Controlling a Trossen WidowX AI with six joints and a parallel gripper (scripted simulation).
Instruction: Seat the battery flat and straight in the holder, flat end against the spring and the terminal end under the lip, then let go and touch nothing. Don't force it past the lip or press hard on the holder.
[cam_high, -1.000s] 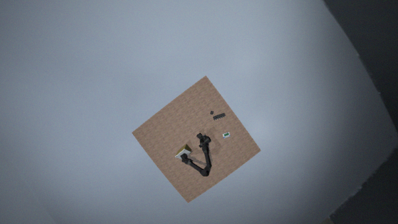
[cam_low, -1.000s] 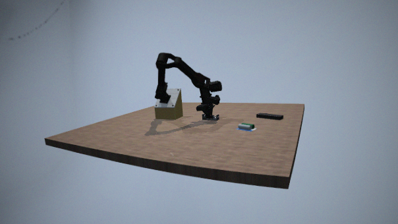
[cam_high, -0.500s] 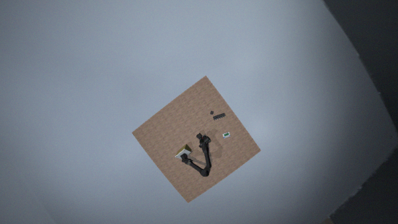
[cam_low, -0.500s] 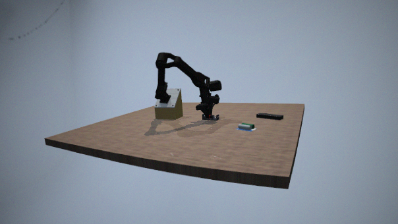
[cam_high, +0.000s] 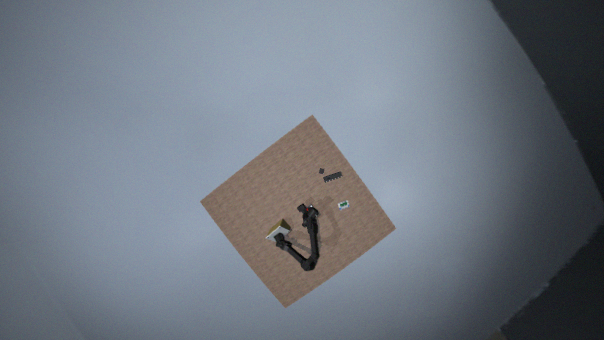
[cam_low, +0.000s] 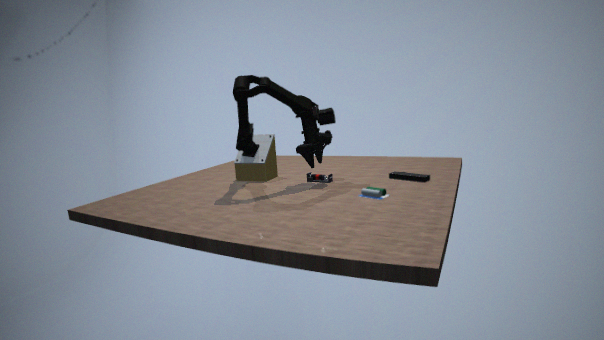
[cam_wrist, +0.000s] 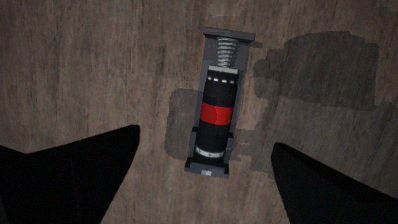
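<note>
A black battery with a red band (cam_wrist: 216, 116) (cam_low: 319, 176) lies lengthwise inside the grey holder (cam_wrist: 229, 36) (cam_low: 328, 178) on the wooden table. Its far end meets the coiled spring (cam_wrist: 226, 51). Its near end sits at the holder's front lip (cam_wrist: 207, 171). My gripper (cam_wrist: 206, 142) (cam_low: 315, 156) is open and empty. It hangs above the holder, fingers spread on either side and clear of the battery. In the far overhead view the gripper (cam_high: 306, 207) covers the holder.
A green cylinder on a blue-white pad (cam_low: 374, 191) (cam_high: 343, 205) lies to the right. A long black bar (cam_low: 409, 176) (cam_high: 332, 176) and a small dark piece (cam_high: 321, 171) lie farther back. The arm's tan base block (cam_low: 256, 159) (cam_high: 278, 231) stands at the left.
</note>
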